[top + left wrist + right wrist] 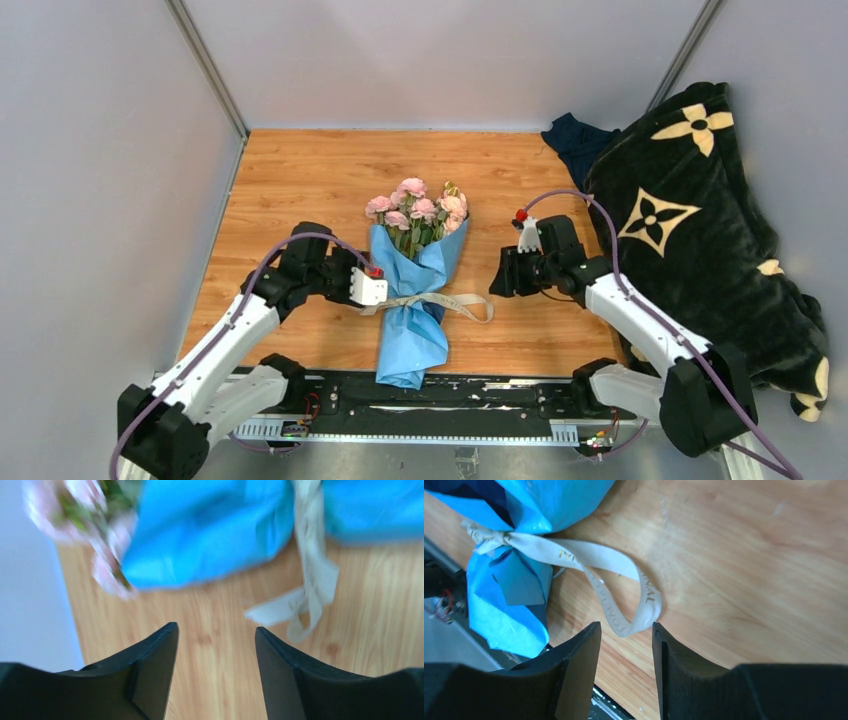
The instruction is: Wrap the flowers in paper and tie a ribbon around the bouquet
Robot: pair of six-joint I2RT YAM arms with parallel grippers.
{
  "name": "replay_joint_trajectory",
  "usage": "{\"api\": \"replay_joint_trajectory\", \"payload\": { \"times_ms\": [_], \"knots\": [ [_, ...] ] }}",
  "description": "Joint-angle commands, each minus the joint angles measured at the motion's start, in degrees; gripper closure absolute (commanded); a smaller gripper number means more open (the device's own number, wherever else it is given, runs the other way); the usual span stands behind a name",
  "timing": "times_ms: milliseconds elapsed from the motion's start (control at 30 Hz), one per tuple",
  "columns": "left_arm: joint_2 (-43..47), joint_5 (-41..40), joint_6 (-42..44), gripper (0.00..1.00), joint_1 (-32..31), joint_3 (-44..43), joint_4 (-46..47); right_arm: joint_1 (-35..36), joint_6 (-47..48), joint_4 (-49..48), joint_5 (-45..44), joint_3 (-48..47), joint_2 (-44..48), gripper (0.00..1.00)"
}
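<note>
Bouquet [413, 300] lies flat mid-tabletop [300, 180], long axis near–far with a slight tilt. Flowers [418, 212] point far. The narrow end of the paper [410, 345] cone points near and reaches the black base rail [480, 405]. Ribbon [450, 298] is tied round the waist. One tail loops off to the right, flat on the wood, and short ends hang on the left.

Your left end effector [216, 630] is open with only bare wood between the fingers. It sits just left of the ribbon ends, not touching them. Your right end effector [626, 627] is also open and empty. It's right of the bouquet, near the tip of the ribbon loop.

Hard to read:
- Left wrist view is blurred, so the blooms smear.
- Stems are hidden inside the paper.
- Ribbon lettering shows in the right wrist view, but I can't read it fully.

Surface is light wood grain with grey walls left and far. A black plush blanket [700, 230] with cream flower motifs is heaped at right, with a dark blue cloth [575, 140] behind it.
</note>
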State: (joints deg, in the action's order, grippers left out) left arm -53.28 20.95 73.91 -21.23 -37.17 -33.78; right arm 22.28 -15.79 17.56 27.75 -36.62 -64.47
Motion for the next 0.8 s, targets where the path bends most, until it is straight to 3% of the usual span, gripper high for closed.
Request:
{"api": "replay_joint_trajectory", "payload": {
  "times_ms": [0, 100, 200, 400, 767],
  "knots": [
    [3.2, 4.5, -14.9, 0.37, -13.2, -4.7, -5.1, 2.9, 1.3, 10.5, -13.4, -5.1, 2.5, 0.52],
    [1.1, 0.1, -26.4, 0.43, -24.2, -3.8, -1.2, 6.2, 0.9, 7.6, -14.5, -5.8, 2.0, 0.56],
    [-1.8, -4.0, -30.5, 0.5, -28.6, -1.0, 4.7, 8.9, 0.2, 3.4, -12.4, -5.8, 0.5, 0.61],
    [-5.8, -10.3, -29.1, 0.56, -30.6, 2.5, 18.5, 11.0, 0.0, -1.0, -10.7, -5.2, -2.8, 0.63],
    [-9.4, -12.7, -31.6, 0.68, -33.1, 4.1, 22.8, 11.1, 0.9, -2.9, -10.5, -3.2, -2.9, 0.63]
  ]
}}
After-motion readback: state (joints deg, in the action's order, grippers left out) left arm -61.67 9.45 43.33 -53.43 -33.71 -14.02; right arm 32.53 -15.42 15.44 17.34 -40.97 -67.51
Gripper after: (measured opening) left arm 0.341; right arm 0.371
